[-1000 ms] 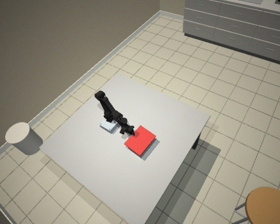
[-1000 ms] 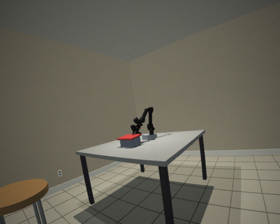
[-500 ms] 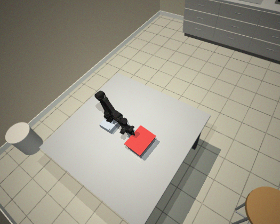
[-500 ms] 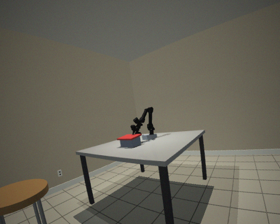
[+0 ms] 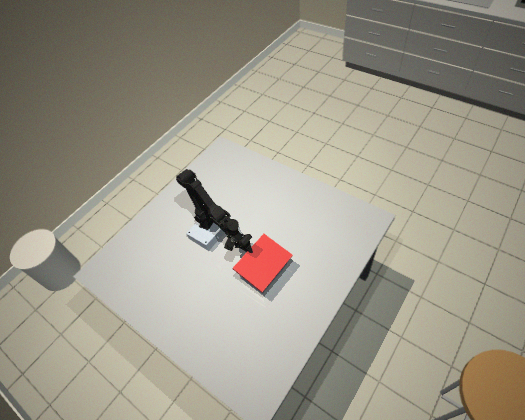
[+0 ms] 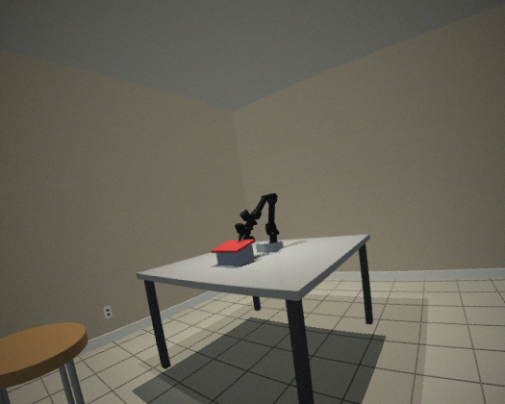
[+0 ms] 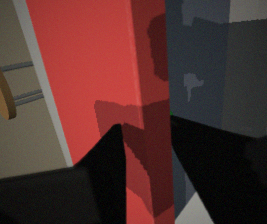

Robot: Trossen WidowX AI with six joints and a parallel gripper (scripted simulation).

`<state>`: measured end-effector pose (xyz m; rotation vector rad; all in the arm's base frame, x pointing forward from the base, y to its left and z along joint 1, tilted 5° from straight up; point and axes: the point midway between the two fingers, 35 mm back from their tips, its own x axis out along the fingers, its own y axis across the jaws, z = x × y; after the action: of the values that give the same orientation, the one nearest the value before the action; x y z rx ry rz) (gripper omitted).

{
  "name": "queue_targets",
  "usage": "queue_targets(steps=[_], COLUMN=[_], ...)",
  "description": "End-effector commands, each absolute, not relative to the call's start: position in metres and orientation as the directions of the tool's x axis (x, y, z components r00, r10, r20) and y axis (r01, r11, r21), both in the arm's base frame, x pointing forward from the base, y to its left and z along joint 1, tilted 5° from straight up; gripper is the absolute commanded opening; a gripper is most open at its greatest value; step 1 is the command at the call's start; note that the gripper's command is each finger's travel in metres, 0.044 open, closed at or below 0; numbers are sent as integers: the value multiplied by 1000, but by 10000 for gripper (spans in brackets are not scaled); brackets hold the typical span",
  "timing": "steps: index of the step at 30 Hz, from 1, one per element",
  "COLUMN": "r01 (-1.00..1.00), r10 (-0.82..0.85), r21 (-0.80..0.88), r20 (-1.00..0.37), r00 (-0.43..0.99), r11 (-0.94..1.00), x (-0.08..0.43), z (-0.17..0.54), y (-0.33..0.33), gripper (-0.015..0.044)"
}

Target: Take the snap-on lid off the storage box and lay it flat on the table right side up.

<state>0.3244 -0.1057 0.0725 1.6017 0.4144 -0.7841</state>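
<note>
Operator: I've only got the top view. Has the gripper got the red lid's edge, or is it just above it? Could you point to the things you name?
Observer: Got it. The wrist view shows the gripper (image 5: 251, 250) (image 6: 240, 239) (image 7: 143, 127) shut on the lid (image 5: 262, 262) (image 6: 233, 246) (image 7: 84, 60), one finger each side of its edge.

Operator: Lid clear of the box?

Observer: No clear gap visible. The exterior view shows the box's blue-grey wall (image 6: 235, 257) directly under the lid.

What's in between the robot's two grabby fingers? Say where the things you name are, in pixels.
The edge of the red lid (image 5: 269, 265) (image 6: 233, 246) (image 7: 91, 65) is between the fingers of the gripper (image 5: 251, 250) (image 6: 240, 239) (image 7: 143, 127). The wrist view shows it best.
</note>
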Motion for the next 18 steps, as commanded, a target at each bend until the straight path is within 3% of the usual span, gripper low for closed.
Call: queue_targets(steps=[1,18], r01=[657,657], r10=[-168,-169], r21=[729,729], r20=[-684,-684], r00=[709,710], r11=[-194,-194], x=[327,335], z=[81,103], y=[-107,-110], gripper=[0,0])
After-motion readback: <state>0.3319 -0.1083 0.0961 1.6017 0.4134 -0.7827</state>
